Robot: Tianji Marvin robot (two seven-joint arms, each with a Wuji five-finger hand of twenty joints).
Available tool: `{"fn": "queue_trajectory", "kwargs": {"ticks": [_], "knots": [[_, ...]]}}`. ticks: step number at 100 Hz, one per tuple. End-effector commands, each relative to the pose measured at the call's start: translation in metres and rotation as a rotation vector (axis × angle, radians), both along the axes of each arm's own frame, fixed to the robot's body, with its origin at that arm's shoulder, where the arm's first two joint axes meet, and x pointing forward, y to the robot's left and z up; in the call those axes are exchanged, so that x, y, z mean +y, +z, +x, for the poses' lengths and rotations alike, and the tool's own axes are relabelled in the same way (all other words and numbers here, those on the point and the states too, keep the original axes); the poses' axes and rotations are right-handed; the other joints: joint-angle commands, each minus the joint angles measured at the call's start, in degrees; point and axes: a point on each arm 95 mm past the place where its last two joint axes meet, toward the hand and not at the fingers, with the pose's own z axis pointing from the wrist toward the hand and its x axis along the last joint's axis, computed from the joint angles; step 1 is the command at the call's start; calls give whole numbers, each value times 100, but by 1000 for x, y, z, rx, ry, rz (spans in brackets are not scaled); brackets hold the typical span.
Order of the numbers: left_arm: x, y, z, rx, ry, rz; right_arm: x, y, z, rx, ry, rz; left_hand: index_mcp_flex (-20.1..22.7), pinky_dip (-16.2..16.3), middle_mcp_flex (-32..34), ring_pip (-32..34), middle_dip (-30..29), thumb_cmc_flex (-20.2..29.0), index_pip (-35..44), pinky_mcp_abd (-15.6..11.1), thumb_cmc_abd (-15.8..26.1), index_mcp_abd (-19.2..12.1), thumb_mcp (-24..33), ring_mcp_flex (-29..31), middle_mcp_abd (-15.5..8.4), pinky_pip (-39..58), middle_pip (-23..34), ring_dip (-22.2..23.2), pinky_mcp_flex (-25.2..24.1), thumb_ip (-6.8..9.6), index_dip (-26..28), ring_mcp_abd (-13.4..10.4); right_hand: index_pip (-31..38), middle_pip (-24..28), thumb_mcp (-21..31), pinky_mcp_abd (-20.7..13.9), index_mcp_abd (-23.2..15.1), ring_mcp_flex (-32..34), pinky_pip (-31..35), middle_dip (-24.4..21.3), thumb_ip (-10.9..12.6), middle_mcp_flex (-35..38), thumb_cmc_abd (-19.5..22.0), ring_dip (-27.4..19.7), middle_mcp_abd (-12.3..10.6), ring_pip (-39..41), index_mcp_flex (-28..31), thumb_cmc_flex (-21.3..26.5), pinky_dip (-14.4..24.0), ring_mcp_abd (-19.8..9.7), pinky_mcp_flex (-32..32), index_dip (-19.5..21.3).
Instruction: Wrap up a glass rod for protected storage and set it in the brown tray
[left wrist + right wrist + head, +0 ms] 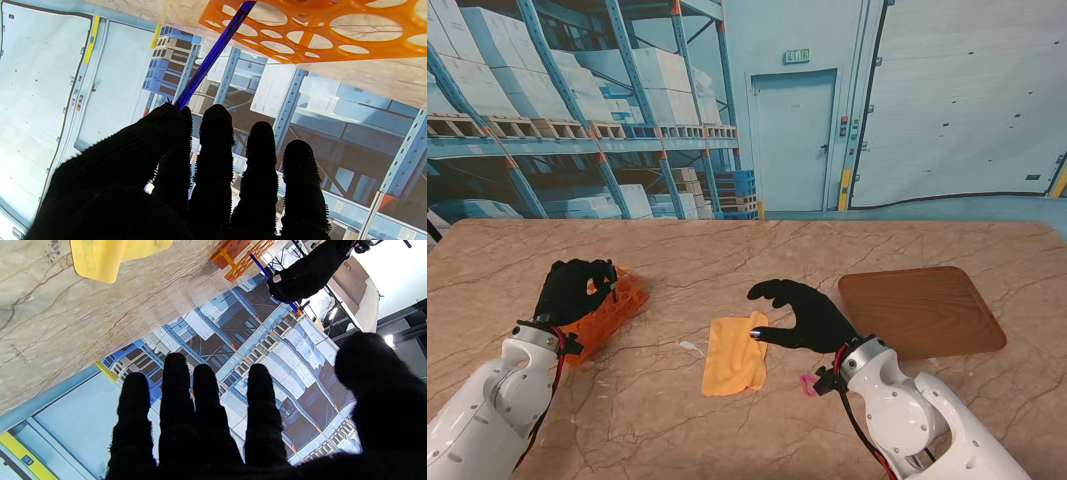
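Left hand (577,287) pinches the blue glass rod (213,55) between thumb and forefinger, the other fingers (213,133) lying straight alongside. The rod's far end runs into the orange test-tube rack (612,305), which sits on the surface just beside that hand, at the left side of the stand's view. From the right wrist view the same rod (263,268) shows slanting up out of the rack (240,256) into the black glove (307,270).

Right hand (802,315) hangs spread and holds nothing, fingers apart, over the right edge of a yellow cloth (735,355) lying crumpled near the middle of the surface. A small pink scrap (808,385) (too small to make out) lies beside the right wrist. Farther right lies the brown tray (922,310), flat and rounded at the corners, well apart from the rod.

Beige marble-patterned surface (727,250) with reddish veins carries all of this. Behind it stands a printed backdrop of a warehouse: blue racking with white boxes and pallets, a pale blue door, a large roller door.
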Motion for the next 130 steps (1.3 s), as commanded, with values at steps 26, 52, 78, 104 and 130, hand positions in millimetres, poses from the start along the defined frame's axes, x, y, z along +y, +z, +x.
{"fn": "queue_trajectory", "kwargs": {"ticks": [26, 52, 78, 104, 130], "knots": [[-9, 7, -7, -1, -36, -6, 1, 1, -3, -12, 6, 9, 36, 32, 111, 97, -2, 36, 442, 95, -98, -134, 290, 34, 91, 190, 155, 111, -29, 175, 212, 5, 4, -99, 119, -10, -142, 159, -158, 11, 82, 110, 192, 67, -79, 38, 131, -288, 141, -78, 20, 41], [-16, 14, -11, -8, -66, -2, -1, 3, -3, -18, 3, 18, 33, 30, 116, 101, -3, 26, 442, 93, -100, -145, 291, 44, 81, 196, 160, 112, -23, 175, 218, -6, 3, -100, 116, -8, -146, 154, -159, 12, 82, 114, 190, 65, -77, 32, 137, -289, 142, -78, 22, 43], [-21, 20, -15, -14, -94, -9, -3, 5, -3, -27, 0, 27, 44, 28, 134, 103, -11, 22, 442, 94, -112, -136, 305, 57, 83, 205, 169, 112, -1, 178, 215, 4, 2, -103, 115, -7, -147, 159, -160, 12, 82, 110, 190, 68, -81, 37, 137, -289, 144, -85, 22, 44], [-29, 28, -16, 17, -141, 4, -5, 7, -5, -37, -10, 30, 40, 23, 133, 106, -11, 17, 439, 89, -108, -123, 319, 69, 86, 203, 175, 111, 2, 179, 215, -8, -3, -106, 110, -7, -149, 162, -161, 11, 81, 111, 192, 67, -78, 35, 134, -295, 144, -80, 24, 44], [-44, 35, -19, 44, -183, -3, -11, 8, -4, -43, -16, 43, 46, 36, 146, 135, -10, -6, 456, 86, -131, -94, 373, 89, 96, 243, 205, 122, 32, 190, 218, -1, -4, -106, 110, -1, -146, 164, -159, 11, 82, 120, 191, 66, -80, 31, 138, -293, 144, -75, 29, 44]]}}
